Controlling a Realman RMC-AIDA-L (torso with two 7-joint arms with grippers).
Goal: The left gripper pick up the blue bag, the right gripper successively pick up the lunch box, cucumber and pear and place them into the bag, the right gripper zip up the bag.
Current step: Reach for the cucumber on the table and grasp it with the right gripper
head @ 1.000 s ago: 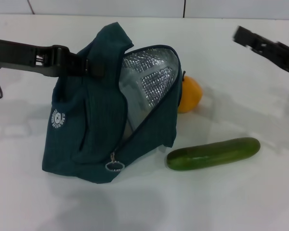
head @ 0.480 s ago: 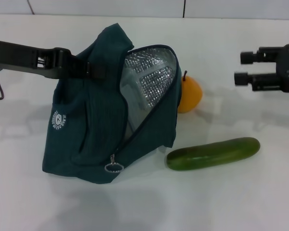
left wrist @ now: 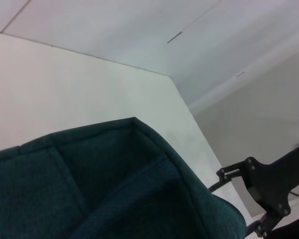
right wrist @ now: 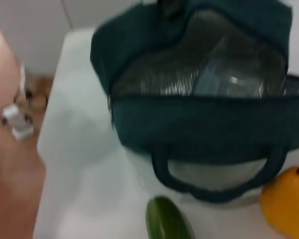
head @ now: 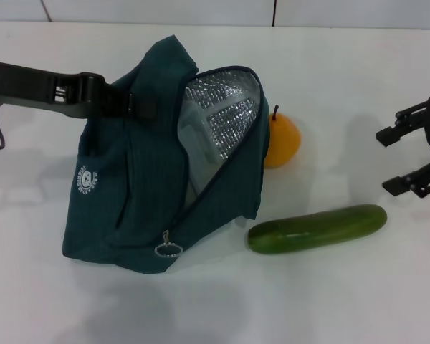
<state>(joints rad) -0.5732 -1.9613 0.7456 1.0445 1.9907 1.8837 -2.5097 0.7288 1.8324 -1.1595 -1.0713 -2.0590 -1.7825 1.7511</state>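
The blue bag [head: 147, 179] stands on the white table, its mouth open toward the right and its silver foil lining [head: 226, 115] showing. My left gripper [head: 137, 103] is shut on the bag's top and holds it up. The clear lunch box [right wrist: 226, 74] lies inside the bag. The orange-yellow pear [head: 282, 140] sits right behind the bag's right edge. The dark green cucumber [head: 317, 228] lies in front of the pear, to the right of the bag. My right gripper [head: 407, 159] is open and empty, above the table just beyond the cucumber's right end.
The ring zip pull [head: 169, 249] hangs at the bag's lower front. A loop handle [right wrist: 214, 181] droops from the bag's side, between the cucumber [right wrist: 167, 221] and the pear [right wrist: 286, 204]. The bag's fabric [left wrist: 114, 184] fills the lower left of the left wrist view.
My right gripper has come down from the far right and turned, now lower and closer to the cucumber's right end. The bag and left arm have not moved.
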